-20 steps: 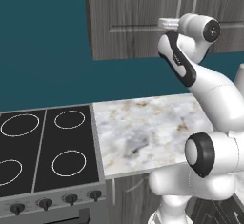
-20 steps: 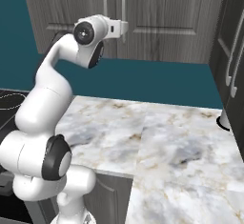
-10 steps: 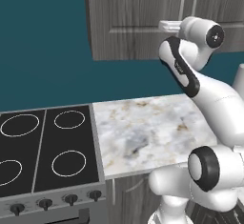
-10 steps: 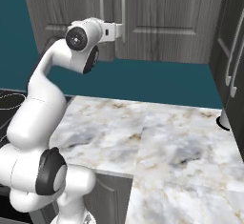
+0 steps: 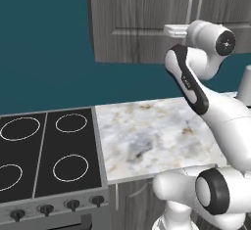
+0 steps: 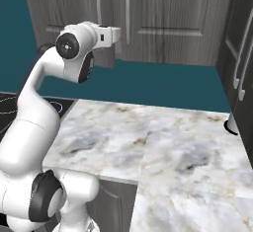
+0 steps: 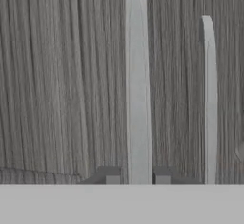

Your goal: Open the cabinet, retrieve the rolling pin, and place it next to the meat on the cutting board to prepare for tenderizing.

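- Gripping: pincer clenched on the slim vertical silver bar handle.
- Grey wood-grain wall cabinet, above the marble desk: left door ajar, right door shut; likely rigid, smooth, hinged; hold handle mid-length.

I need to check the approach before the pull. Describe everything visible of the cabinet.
The cabinet is a grey wood-grain wall unit above the marble counter, with two recessed-panel doors, the left slightly open, the right shut. Two slim silver bar handles stand upright side by side near the doors' meeting edges. In the hand view the near handle runs up between the fingertips of the gripper, its jaws standing either side of the bar; contact cannot be told.
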